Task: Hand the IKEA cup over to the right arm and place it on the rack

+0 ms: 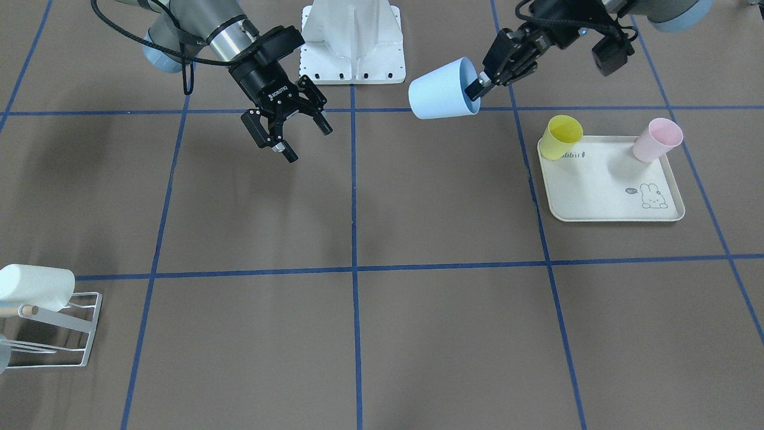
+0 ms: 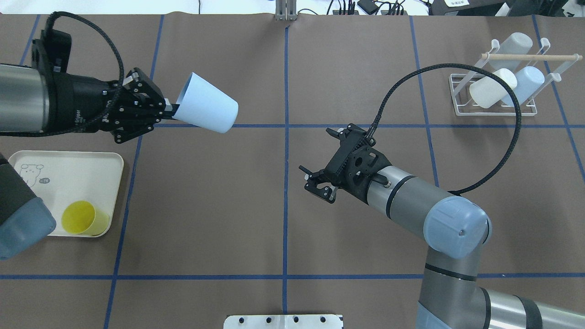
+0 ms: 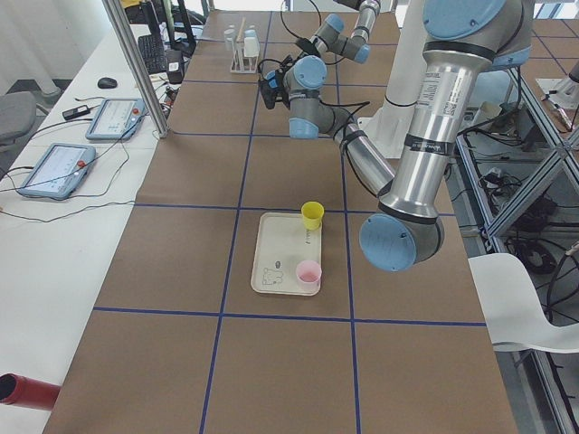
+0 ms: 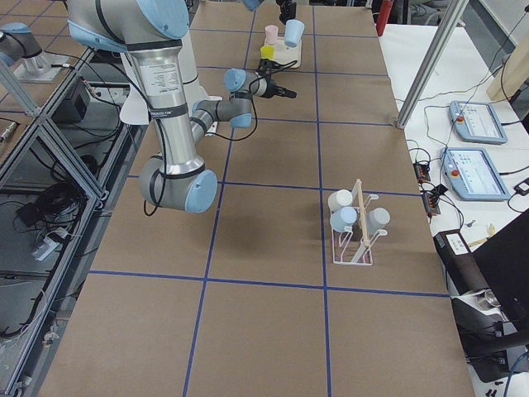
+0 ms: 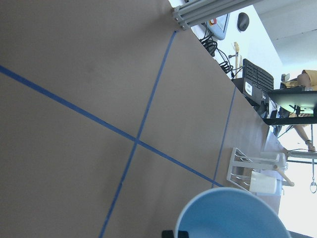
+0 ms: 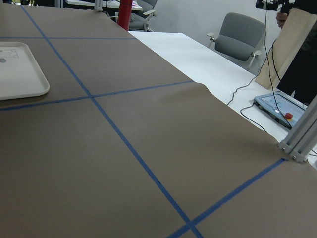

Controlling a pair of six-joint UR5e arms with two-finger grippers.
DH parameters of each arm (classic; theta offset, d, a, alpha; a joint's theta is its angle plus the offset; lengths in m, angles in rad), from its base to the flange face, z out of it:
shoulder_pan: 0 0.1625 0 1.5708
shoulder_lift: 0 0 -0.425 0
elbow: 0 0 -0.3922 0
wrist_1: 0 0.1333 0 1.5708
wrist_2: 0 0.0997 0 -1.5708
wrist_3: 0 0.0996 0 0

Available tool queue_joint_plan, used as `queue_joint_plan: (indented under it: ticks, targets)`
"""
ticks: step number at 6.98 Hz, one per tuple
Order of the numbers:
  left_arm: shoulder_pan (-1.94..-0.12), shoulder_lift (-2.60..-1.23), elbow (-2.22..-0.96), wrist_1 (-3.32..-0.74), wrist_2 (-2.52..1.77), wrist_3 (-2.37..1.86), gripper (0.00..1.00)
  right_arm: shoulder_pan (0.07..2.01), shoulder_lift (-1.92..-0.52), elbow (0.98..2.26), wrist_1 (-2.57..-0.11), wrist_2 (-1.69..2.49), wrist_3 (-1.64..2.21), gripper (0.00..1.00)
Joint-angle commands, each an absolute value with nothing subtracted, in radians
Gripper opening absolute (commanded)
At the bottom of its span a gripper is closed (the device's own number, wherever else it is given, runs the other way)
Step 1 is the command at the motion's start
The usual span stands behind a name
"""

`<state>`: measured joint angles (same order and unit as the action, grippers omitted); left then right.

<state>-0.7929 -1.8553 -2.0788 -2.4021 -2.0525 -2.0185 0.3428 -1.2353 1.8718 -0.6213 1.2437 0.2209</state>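
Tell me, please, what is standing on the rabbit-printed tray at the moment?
A yellow cup and a pink cup stand upright, mouths up, at the tray's two corners nearest the robot. In the overhead view the left arm hides the pink one.

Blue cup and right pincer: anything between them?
Nothing. In the overhead view, only bare table crossed by a blue tape line lies between the blue cup and the open right pincer.

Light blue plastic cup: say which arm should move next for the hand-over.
Right. The left gripper pinches the light blue plastic cup by its rim, base toward the centre; the right gripper, open and empty, faces it and should likely close in.
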Motion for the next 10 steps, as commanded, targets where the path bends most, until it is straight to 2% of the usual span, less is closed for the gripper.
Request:
queue_joint_plan:
  ticks: [1, 3, 10]
  targets:
    - [-0.735, -1.929, -2.059, -2.364, -2.036, -2.085, 0.00, 0.304, -1.169, 1.870, -0.584, 1.236, 0.167, 0.99]
    - [-0.680, -1.971, -2.046, -2.327, -1.996, -2.085, 0.00, 0.269, -1.126, 1.870, -0.584, 1.175, 0.166, 1.00]
    - [-0.644, -1.968, -1.999, -2.327, -1.979, -2.049, 0.00, 0.273, -1.126, 1.878, -0.584, 1.173, 0.149, 1.00]
